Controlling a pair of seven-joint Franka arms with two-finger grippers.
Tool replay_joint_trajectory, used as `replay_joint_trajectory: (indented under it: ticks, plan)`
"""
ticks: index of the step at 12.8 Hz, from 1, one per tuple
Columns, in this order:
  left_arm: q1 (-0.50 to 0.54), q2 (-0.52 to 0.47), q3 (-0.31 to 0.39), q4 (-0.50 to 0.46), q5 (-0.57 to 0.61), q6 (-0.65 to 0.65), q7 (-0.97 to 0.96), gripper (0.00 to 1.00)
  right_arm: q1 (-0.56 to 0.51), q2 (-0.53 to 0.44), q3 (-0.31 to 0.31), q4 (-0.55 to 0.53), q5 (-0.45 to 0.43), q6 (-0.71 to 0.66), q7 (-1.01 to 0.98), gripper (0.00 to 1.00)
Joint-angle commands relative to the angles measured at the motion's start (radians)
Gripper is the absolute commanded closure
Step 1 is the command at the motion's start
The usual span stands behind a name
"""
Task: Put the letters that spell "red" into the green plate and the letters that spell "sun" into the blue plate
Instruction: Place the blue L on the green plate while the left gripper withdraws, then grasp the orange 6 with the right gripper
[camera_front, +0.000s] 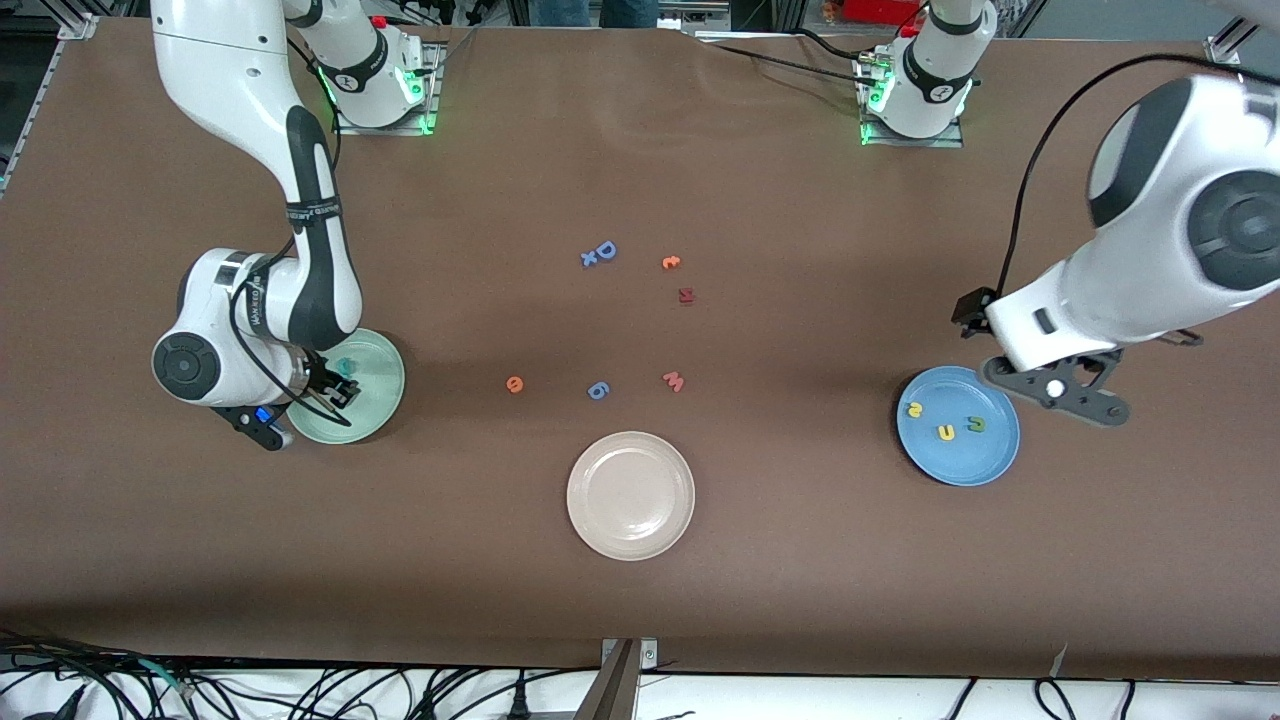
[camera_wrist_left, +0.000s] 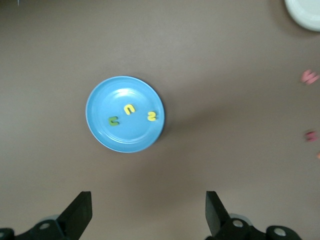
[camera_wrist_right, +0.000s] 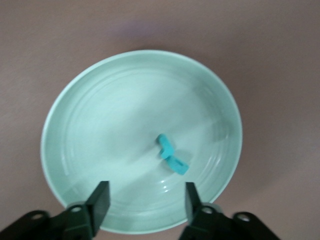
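Right wrist view: the right gripper (camera_wrist_right: 145, 200) hangs low over the green plate (camera_wrist_right: 90, 105), fingers parted with nothing between them. One small teal letter (camera_wrist_right: 172, 154) lies loose in the dish, off-centre; I cannot tell whether it is the "r" or the "d", and only this one teal piece shows.

Step in hand, as I judge it: release into the green plate. To finish well, lift straight up with the fingers apart so the foam does not cling to a pad and ride out. Then check the plate before going for the orange "e" (camera_front: 514, 384), which sits on open tabletop near the middle, between the green plate and the white plate (camera_front: 630, 496).

Front view: the right arm reaches down from its base at the table's top edge, elbow bent, wrist turned down over the green plate near the right arm's end of the table.

The left gripper (camera_wrist_left: 148, 210) is drawing away, wide open and empty, from the blue plate (camera_wrist_left: 100, 120) near the left arm's end. The yellow "s" (camera_wrist_left: 151, 116), yellow "u" (camera_wrist_left: 129, 109) and green "n" (camera_wrist_left: 114, 120) already lie in it.
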Motion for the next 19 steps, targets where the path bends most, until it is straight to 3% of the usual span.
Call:
replay_joint_trajectory:
  ticks: [1, 3, 6, 9, 14, 16, 19]
  plan:
    - [-0.171, -0.126, 0.273, -0.078, -0.111, 0.050, 0.008, 0.00, 0.053, -0.008, 0.001, 0.031, 0.018, -0.014, 0.077, 0.09]
    - [-0.208, -0.184, 0.335, -0.150, -0.126, 0.116, 0.006, 0.00, 0.088, -0.005, 0.005, 0.061, 0.047, -0.011, 0.151, 0.08]
    - [-0.239, -0.354, 0.398, -0.366, -0.215, 0.216, -0.003, 0.00, 0.146, 0.004, 0.011, 0.062, 0.129, 0.071, 0.214, 0.08]
    - [-0.222, -0.387, 0.392, -0.384, -0.207, 0.216, -0.005, 0.00, 0.218, 0.033, 0.024, 0.055, 0.130, 0.199, 0.343, 0.07]
    - [-0.202, -0.390, 0.374, -0.396, -0.200, 0.200, 0.006, 0.00, 0.223, 0.084, 0.107, 0.057, 0.132, 0.326, 0.460, 0.07]
    - [-0.159, -0.390, 0.331, -0.398, -0.200, 0.199, 0.005, 0.00, 0.223, 0.105, 0.123, 0.057, 0.132, 0.345, 0.469, 0.08]
    - [-0.164, -0.388, 0.334, -0.395, -0.198, 0.176, -0.001, 0.00, 0.225, 0.113, 0.146, 0.057, 0.132, 0.357, 0.500, 0.08]
